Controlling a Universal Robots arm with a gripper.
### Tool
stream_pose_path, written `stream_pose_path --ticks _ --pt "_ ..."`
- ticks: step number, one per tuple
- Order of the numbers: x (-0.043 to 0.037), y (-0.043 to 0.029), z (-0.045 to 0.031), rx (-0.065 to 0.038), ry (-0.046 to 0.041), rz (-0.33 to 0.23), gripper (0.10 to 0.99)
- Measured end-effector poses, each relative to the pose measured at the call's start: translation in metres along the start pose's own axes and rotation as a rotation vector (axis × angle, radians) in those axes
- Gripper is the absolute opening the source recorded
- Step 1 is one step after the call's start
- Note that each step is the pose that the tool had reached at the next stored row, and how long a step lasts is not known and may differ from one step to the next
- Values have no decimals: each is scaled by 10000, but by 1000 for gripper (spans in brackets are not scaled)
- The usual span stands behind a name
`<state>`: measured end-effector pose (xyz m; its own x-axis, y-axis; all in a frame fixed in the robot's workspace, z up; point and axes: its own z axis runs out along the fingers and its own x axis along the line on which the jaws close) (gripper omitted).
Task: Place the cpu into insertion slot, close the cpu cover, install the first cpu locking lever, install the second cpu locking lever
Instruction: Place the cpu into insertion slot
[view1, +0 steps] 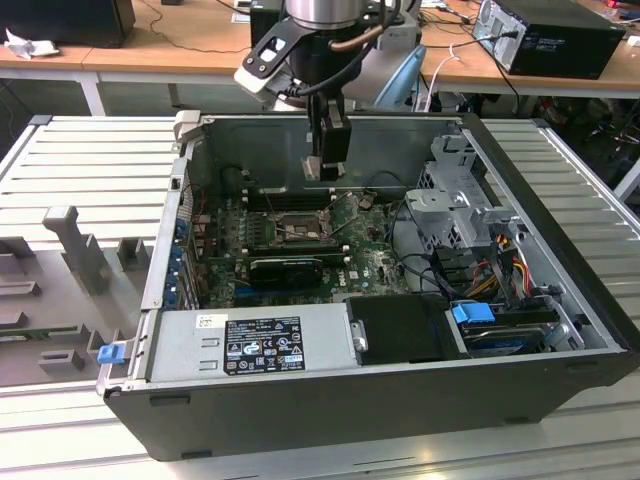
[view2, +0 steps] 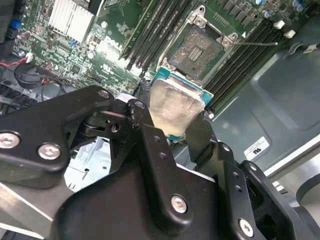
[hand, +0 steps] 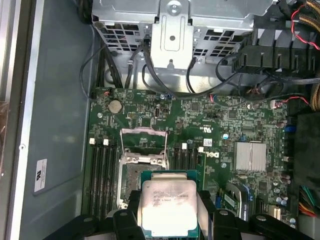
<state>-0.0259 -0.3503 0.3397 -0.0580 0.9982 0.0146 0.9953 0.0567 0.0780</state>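
- cpu (hand: 167, 207): held in the claw (hand: 168, 211), pale metal top facing up, green edge showing around it. It hangs above the motherboard (hand: 215, 125) and is not seated in the insertion slot.
- Claw: clamped on the cpu, one black finger (hand: 128, 216) on each of two opposite edges. In the exterior view the claw (view1: 326, 165) hangs inside the open computer case (view1: 330, 400), over the board.
- insertion slot (view2: 196, 49): uncovered, dark centre showing, just beside the held chip in the second wrist view. In the first wrist view the cpu hides part of it.
- cpu cover (hand: 144, 139): swung open, standing off the slot edge that faces the drive cage (hand: 175, 30).
- Thin wire lever (view2: 255, 43): sticks out from the slot's corner across the memory slots (view2: 240, 62).
- Around the slot: memory slots on both sides, a finned heatsink (hand: 248, 156), a coin cell (hand: 115, 105), and loose black cables (hand: 125, 65) running from the cage to the board edge.
- Exterior view: power supply (view1: 255, 345) at the case's near wall. The case sits on a ribbed metal surface (view1: 90, 160), with grey fixtures (view1: 75, 240) at the exterior view's left.
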Motion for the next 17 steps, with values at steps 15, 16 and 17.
stream_pose_path --ticks 15,16,17 --pt "-2 -11 134 0 0 2 525" --pt "-2 -11 138 0 0 1 525" --pt "-2 -12 145 0 0 2 525"
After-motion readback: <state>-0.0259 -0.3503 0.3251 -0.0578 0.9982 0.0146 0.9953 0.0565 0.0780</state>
